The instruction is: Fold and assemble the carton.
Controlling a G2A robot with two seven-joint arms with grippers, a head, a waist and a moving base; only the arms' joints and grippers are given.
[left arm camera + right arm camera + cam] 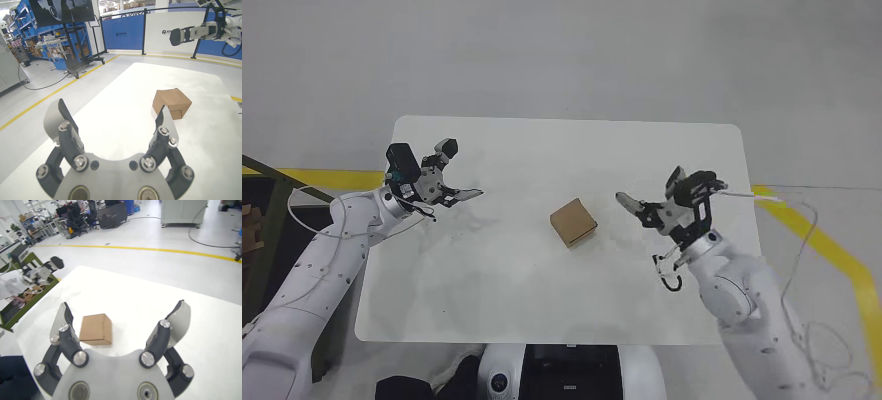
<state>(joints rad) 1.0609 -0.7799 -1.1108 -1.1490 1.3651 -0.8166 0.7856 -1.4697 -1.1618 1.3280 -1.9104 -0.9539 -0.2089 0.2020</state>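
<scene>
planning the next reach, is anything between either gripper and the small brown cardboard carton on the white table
Nothing visible does. The small brown cardboard carton sits mid-table on the white table, the open left gripper and open right gripper flanking it without touching.

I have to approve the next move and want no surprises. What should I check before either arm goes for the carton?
1. Left gripper open and empty: ok.
2. Right gripper open and empty: ok.
3. Carton lying free on the table between the grippers, touched by neither: ok.
4. Carton squared into a box shape: ok.
5. End flaps fully tucked in: cannot tell.
</scene>
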